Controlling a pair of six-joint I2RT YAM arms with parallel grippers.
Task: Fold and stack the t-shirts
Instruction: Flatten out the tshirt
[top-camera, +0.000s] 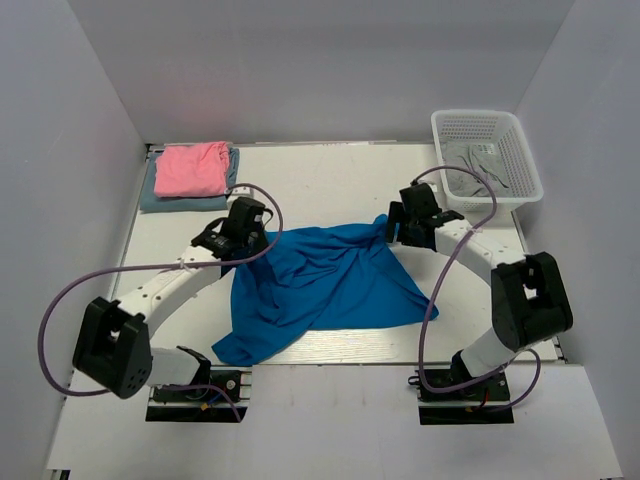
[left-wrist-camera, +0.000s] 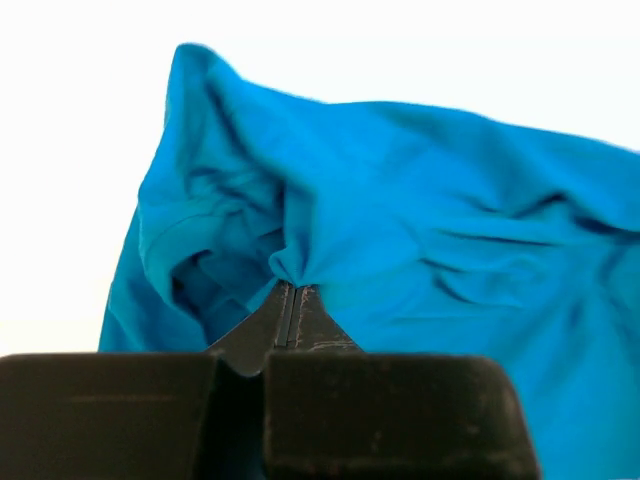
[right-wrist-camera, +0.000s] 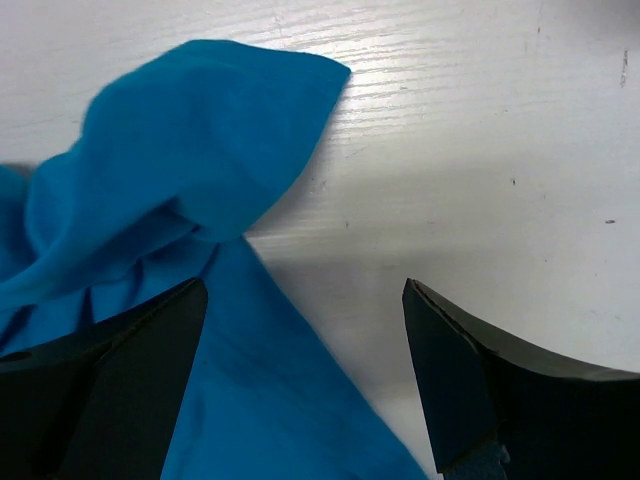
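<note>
**Blue shirt gripped on one side only**

At the far left, the pink t-shirt (top-camera: 190, 168) lies folded on the grey-blue t-shirt (top-camera: 160, 200). The left hand (left-wrist-camera: 287, 290) is pinched tight on a bunched fold of the blue t-shirt (top-camera: 320, 285), which sprawls crumpled mid-tabletop (top-camera: 330, 180). The right hand (right-wrist-camera: 305, 290) hovers over the shirt's far right corner, fingers spread wide, holding nothing. Pulling from one pinch alone would likely twist the cloth, and a shallow grab could slip off the corner. The tabletop is white and grained, with pale walls around it and a white basket (top-camera: 476, 113) at far right.
</note>
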